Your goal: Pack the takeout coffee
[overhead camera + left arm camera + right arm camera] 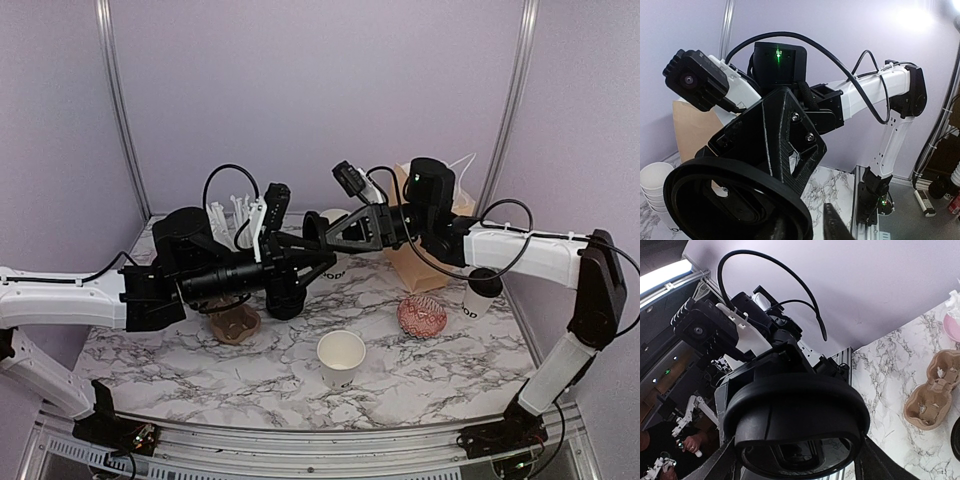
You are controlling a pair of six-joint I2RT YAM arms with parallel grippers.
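My right gripper is shut on a black plastic lid and holds it in the air above the table's middle. In the right wrist view the lid sits between my two fingers. My left gripper faces it. In the left wrist view the lid's rim lies between my open left fingers, with a gap on the right side. One lidded coffee cup stands at the right. A lidless lettered white cup stands in front. The brown bag stands behind the right arm.
A stack of lidless white cups stands behind the grippers and also shows in the left wrist view. A brown cup carrier lies left of centre, a pink dish at the right, and white straws at the back.
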